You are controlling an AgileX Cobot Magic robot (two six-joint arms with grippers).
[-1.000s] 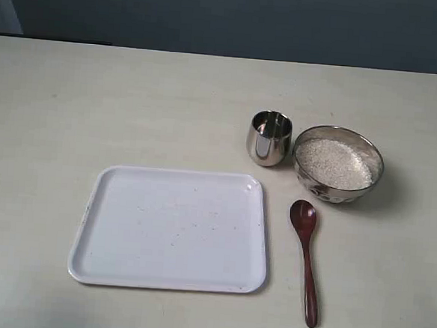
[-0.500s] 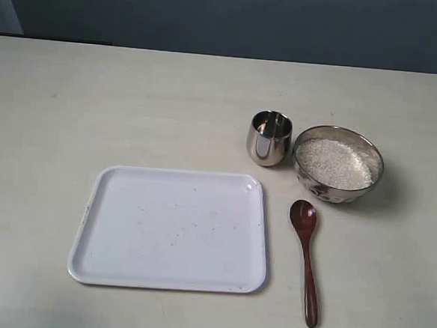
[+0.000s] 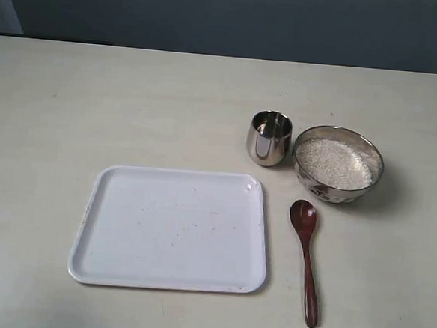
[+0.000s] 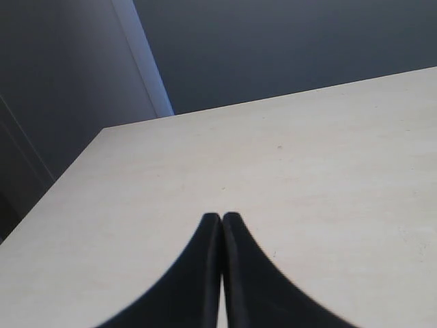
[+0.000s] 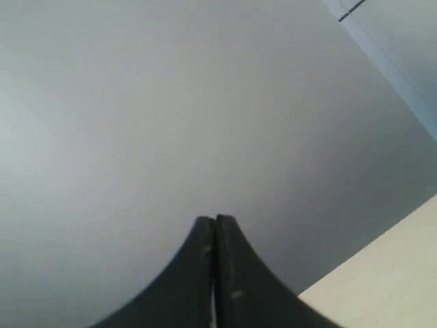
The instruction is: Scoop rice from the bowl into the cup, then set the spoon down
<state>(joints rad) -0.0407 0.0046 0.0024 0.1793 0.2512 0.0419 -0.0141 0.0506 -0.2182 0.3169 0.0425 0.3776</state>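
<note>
Left pincer (image 4: 220, 219) and right pincer (image 5: 214, 220) show only closed tips.

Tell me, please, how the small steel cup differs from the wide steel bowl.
The small shiny steel cup is narrower than the wide patterned steel bowl. The cup looks empty; the bowl holds a mound of white rice. Both are shiny steel and stand upright.

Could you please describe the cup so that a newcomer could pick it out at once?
In the exterior view, find the white tray on the table. Just beyond its far right corner stand two shiny steel vessels; the cup is the left one, smaller and narrower than the bowl of rice.
</note>
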